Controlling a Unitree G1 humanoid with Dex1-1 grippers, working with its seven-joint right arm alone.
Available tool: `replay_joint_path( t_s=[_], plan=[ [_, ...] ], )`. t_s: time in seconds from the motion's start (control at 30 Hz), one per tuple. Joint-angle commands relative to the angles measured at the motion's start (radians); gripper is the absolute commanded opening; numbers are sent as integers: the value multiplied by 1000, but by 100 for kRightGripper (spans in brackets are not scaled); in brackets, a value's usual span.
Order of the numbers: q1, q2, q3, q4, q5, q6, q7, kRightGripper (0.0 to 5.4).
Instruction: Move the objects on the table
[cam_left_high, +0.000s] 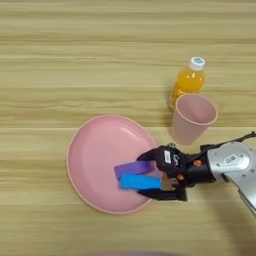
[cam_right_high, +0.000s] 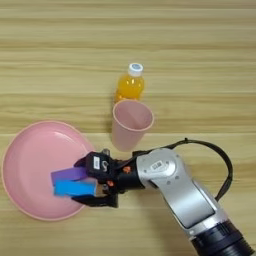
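- The right gripper (cam_left_high: 150, 176) sits at the lower middle of the frame, its silver forearm (cam_right_high: 172, 185) running off to the lower right corner.
- Its 2 black fingers (cam_left_high: 161, 195) are partly open, one above and one below the right ends of the 2 blocks, not closed on either.
- The purple block (cam_left_high: 132, 168) lies flat in the right part of the pink plate (cam_left_high: 90, 150), tilted a little, with the upper finger just over its right end.
- The blue block (cam_left_high: 140, 182) lies flat directly below the purple one, touching or nearly touching it; whether the lower finger touches it cannot be told.
- The pink cup (cam_left_high: 192, 119) stands upright on the table (cam_left_high: 75, 60), right of the plate and just above the gripper's wrist, apart from both.
- The orange juice bottle (cam_left_high: 188, 80) with a white cap stands upright right behind the cup, toward the upper right, close against its rim.
- A black cable (cam_right_high: 220, 160) loops out beside the forearm.
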Motion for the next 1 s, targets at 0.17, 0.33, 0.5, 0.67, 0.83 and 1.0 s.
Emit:
replay_joint_path(
  t_s=[0.17, 0.33, 0.5, 0.67, 0.83, 1.0],
  plan=[
    [-55, -11, -26, -19, 1, -30, -31, 264],
    [-58, -9, -26, -15, 4, -32, -30, 202],
    [-58, -8, -27, -13, 7, -34, -28, 142],
    [-60, -6, -29, -11, 9, -33, -29, 142],
    [-69, 1, -47, -14, 22, -30, -36, 142],
    [-90, 8, -97, -27, 55, -26, -44, 142]
  ],
)
